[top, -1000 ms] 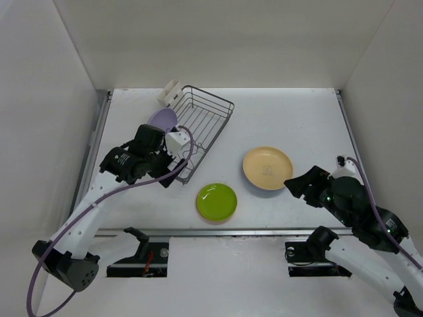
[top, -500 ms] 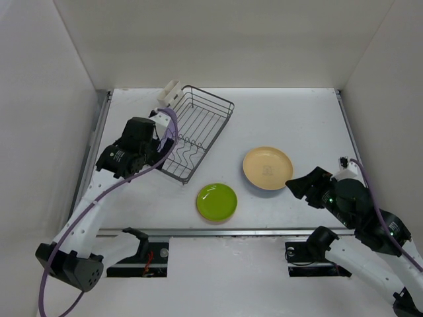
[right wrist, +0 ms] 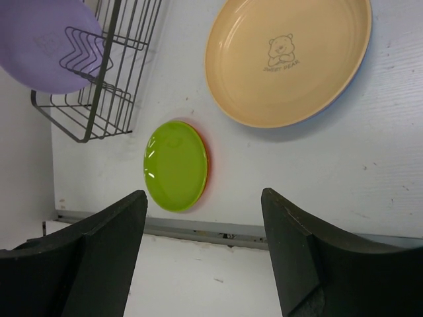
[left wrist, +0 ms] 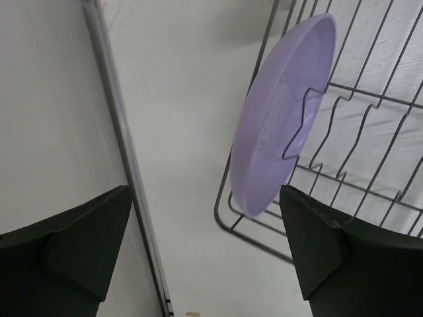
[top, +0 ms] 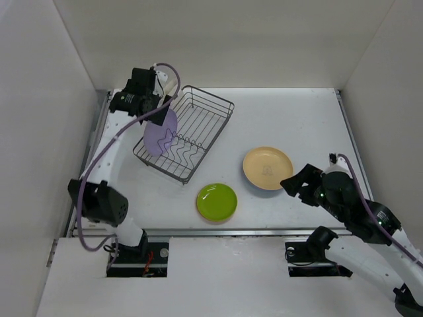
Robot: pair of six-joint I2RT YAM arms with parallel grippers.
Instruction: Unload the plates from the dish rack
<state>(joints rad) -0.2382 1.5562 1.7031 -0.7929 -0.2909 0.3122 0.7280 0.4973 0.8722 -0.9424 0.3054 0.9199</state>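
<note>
L arm lifted; round lavender plate upright in wire rack.

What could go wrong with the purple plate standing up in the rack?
1. The lavender plate leans on its edge at the end of the dish rack. If the open left gripper closes off-centre, it might tip the plate over the side.
2. One of the rack's wires crosses the plate's face, so lifting could snag there and might drag the rack along.
</note>
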